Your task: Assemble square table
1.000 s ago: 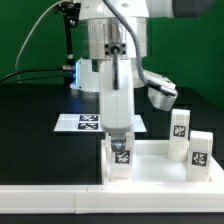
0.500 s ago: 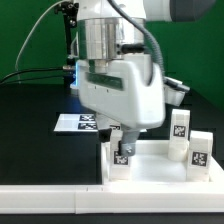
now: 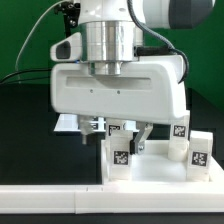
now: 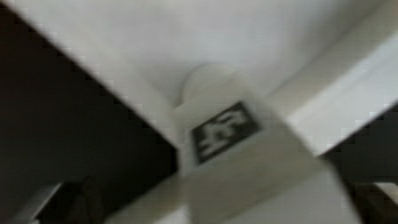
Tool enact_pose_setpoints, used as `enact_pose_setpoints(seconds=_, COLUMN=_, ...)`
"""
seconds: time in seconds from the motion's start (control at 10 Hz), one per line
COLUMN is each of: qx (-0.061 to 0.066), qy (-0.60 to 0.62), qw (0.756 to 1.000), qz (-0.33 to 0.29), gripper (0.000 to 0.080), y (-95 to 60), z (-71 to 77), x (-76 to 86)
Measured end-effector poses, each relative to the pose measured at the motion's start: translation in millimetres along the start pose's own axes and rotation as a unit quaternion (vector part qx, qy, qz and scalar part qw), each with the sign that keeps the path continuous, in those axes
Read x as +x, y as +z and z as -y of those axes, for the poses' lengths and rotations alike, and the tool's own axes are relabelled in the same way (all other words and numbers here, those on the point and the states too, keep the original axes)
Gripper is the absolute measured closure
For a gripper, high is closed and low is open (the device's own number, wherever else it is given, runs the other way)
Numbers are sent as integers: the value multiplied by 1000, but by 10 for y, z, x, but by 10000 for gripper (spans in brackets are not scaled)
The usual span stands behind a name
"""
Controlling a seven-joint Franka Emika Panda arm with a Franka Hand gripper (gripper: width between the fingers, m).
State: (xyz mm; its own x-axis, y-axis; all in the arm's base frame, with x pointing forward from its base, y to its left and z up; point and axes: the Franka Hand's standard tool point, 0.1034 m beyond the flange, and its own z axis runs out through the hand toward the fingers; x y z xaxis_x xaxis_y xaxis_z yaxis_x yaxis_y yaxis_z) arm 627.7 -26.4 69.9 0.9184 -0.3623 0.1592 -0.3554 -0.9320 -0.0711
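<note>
In the exterior view the marker board (image 3: 66, 123) lies flat on the black table (image 3: 30, 135), toward the exterior view's left and farther back, partly hidden behind the gripper's fingers. In front of it hangs the gripper (image 3: 118, 132), its two dark fingers spread wide to either side of an upright white leg (image 3: 121, 158); one finger (image 3: 94, 127) sits off to the left of the leg's top and the other to its right, neither pressing on the leg, so the jaws stand fully apart and hold nothing. That leg carries a black-and-white tag on its near face and stands at the near left corner of the square table slab (image 3: 160, 172), which lies on the table in the near right part of the scene with its raised rim showing along the front. Farther right, two more tagged legs (image 3: 180, 133) (image 3: 199, 156) stand upright side by side on the slab's right side. The wrist view looks straight down on the first leg (image 4: 224, 135), blurred, its tag visible between white surfaces.
</note>
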Motion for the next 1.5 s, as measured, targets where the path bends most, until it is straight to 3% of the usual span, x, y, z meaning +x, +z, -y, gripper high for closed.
enact_pose_setpoints(seconds=0.2, qx=0, qy=-22, qw=1000, qz=8, gripper=150, y=-8, z=-20, x=-7)
enact_pose_setpoints(seconds=0.3, qx=-1, qy=-13, qw=1000, qz=8, gripper=249, y=-6, z=-21, x=-9)
enact_pose_setpoints(seconds=0.4, qx=0, qy=4, qw=1000, qz=8, gripper=249, y=-6, z=-22, x=-8)
enact_pose_setpoints(seconds=0.5, qx=-1, qy=45, qw=999, qz=9, gripper=433, y=-3, z=-19, x=-11)
enact_pose_setpoints(seconds=0.6, qx=-1, qy=78, qw=997, qz=9, gripper=515, y=-1, z=-20, x=-13)
enact_pose_setpoints(seconds=0.8, qx=-4, qy=182, qw=983, qz=10, gripper=515, y=-6, z=18, x=-7)
enact_pose_setpoints(seconds=0.9, qx=-15, qy=246, qw=969, qz=10, gripper=515, y=-25, z=137, x=25)
enact_pose_setpoints(seconds=1.0, qx=-20, qy=338, qw=941, qz=23, gripper=515, y=6, z=190, x=-13)
enact_pose_setpoints(seconds=1.1, qx=-27, qy=446, qw=894, qz=34, gripper=515, y=21, z=189, x=-29)
enact_pose_setpoints(seconds=1.3, qx=-19, qy=614, qw=787, qz=60, gripper=515, y=44, z=167, x=8)
enact_pose_setpoints(seconds=1.4, qx=-21, qy=655, qw=753, qz=61, gripper=515, y=44, z=162, x=4)
enact_pose_setpoints(seconds=1.5, qx=-23, qy=668, qw=741, qz=63, gripper=515, y=43, z=155, x=2)
